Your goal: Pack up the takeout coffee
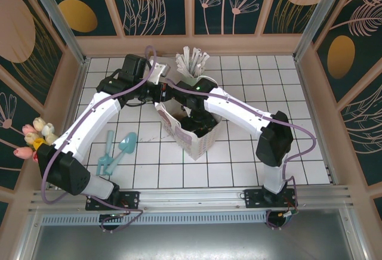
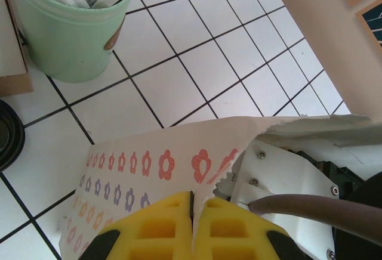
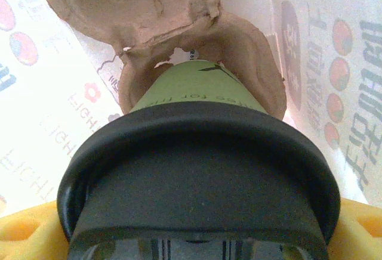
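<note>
The takeout coffee, a green paper cup under a black lid, sits with its base in a socket of a brown cardboard carrier inside the flower-printed paper bag. My right gripper reaches down into the bag, its yellow fingers closed on either side of the lid. My left gripper is shut on the bag's upper edge at the far-left side of the bag mouth, holding it open.
A pale green cup of white wrapped sticks stands just behind the bag. A teal scoop and a teal fork lie on the white tiles at the left. Tulips rest against the left wall. A black round lid lies near the bag.
</note>
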Controlling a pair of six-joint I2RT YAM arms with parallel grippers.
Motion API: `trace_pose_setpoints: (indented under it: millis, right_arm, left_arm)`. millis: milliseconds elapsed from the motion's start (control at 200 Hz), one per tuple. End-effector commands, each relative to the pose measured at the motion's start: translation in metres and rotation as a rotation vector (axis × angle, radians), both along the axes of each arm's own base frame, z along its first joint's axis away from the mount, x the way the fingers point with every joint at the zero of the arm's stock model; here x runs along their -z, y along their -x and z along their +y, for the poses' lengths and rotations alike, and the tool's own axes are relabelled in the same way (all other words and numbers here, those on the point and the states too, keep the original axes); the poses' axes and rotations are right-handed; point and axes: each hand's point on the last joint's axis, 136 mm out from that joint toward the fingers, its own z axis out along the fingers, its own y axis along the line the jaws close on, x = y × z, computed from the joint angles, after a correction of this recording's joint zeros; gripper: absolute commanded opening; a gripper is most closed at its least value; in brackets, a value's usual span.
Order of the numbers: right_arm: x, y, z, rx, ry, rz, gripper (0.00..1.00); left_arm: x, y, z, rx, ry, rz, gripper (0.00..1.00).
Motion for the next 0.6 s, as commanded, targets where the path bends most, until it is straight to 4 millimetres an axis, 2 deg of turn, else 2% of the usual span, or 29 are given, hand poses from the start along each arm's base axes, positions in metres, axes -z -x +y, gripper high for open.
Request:
trace_pose_setpoints:
  millis: [0,330,595]
  right_arm:
    - [-0.002,0.004,-0.004,0.019,0.022,0.007,0.45]
    - [-0.001,0.009,-0.005,0.025,0.017,0.027,0.45]
    - [0.002,0.003,-0.008,0.058,0.042,0.007,0.45]
  left_arm:
    - [-0.012,0.004,0.001,-0.003,0.017,-0.022,0.0]
    - [-0.012,-0.001,0.0,-0.011,0.013,-0.027,0.0]
    - [-0.02,0.001,0.0,-0.003,0.026,-0.049,0.0]
